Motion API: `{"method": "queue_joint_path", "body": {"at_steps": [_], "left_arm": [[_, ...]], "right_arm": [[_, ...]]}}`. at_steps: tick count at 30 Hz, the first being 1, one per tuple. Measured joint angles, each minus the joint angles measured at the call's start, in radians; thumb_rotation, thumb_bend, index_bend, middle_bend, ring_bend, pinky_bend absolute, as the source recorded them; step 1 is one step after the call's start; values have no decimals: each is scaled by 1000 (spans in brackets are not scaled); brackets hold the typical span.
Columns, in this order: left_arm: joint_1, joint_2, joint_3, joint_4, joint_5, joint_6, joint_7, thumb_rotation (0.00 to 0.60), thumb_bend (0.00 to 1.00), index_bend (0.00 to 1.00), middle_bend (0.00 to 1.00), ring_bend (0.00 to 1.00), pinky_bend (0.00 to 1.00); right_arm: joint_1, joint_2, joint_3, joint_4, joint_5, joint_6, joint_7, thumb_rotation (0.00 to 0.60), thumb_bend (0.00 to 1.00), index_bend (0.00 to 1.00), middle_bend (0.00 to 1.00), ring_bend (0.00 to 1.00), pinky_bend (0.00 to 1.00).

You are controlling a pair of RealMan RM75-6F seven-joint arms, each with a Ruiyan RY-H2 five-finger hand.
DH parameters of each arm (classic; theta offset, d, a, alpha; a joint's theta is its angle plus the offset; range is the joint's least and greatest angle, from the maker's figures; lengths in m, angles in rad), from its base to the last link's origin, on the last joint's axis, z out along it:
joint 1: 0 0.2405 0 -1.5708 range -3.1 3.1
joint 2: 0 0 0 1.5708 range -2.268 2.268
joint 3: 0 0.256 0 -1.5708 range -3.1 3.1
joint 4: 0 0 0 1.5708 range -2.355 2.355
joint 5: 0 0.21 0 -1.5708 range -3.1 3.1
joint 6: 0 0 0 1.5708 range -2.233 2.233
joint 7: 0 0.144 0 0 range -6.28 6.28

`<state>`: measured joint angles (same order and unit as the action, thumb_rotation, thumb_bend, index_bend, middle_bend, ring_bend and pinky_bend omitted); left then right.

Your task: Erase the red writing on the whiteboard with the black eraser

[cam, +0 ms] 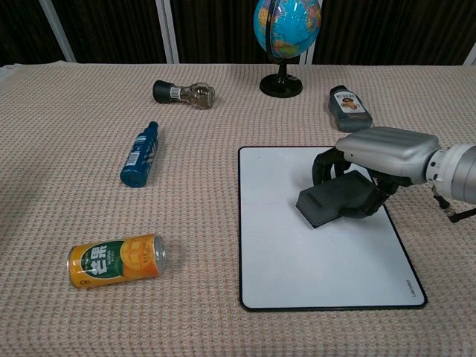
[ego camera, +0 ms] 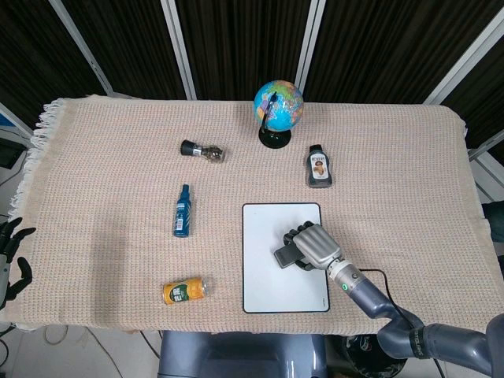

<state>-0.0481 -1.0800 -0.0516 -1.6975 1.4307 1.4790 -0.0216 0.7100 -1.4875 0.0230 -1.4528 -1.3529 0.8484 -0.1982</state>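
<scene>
The whiteboard (ego camera: 272, 277) (cam: 297, 256) lies flat on the cloth in front of me. My right hand (ego camera: 315, 246) (cam: 379, 156) grips the black eraser (ego camera: 287, 256) (cam: 335, 199) and presses it on the board's right half. No red writing shows anywhere on the board; whatever lies under the eraser and hand is hidden. My left hand (ego camera: 11, 253) hangs off the table's left edge with its fingers spread and nothing in it.
A globe (ego camera: 278, 109) (cam: 286, 30) stands at the back. A dark bottle (ego camera: 318, 167) (cam: 348, 103) lies just beyond the board. To the left are a blue spray bottle (ego camera: 183, 210) (cam: 140, 155), an orange can (ego camera: 183, 290) (cam: 116, 259) and a small jar (ego camera: 203, 150) (cam: 184, 93).
</scene>
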Motion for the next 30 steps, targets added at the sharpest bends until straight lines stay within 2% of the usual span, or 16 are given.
{"method": "queue_joint_path", "body": {"at_steps": [6,10,30], "left_arm": [[0,-1,1,0,2,0,4,600,736,188,43,0,26],[0,-1,1,-1,1,0,4,600,736,188,43,0,26],[-1,2,1,0,1,-2,0,600,736,188,42,0,41]], "right_arm": [[-34,20,-38,-31,-58,44,27,600,389,477,467,431,318],[-43,23,-40,-34,-63,52,38,600,389,477,467,431,319],[24,-42,55,175,9,-55,148,600,398,478,467,431,319]]}}
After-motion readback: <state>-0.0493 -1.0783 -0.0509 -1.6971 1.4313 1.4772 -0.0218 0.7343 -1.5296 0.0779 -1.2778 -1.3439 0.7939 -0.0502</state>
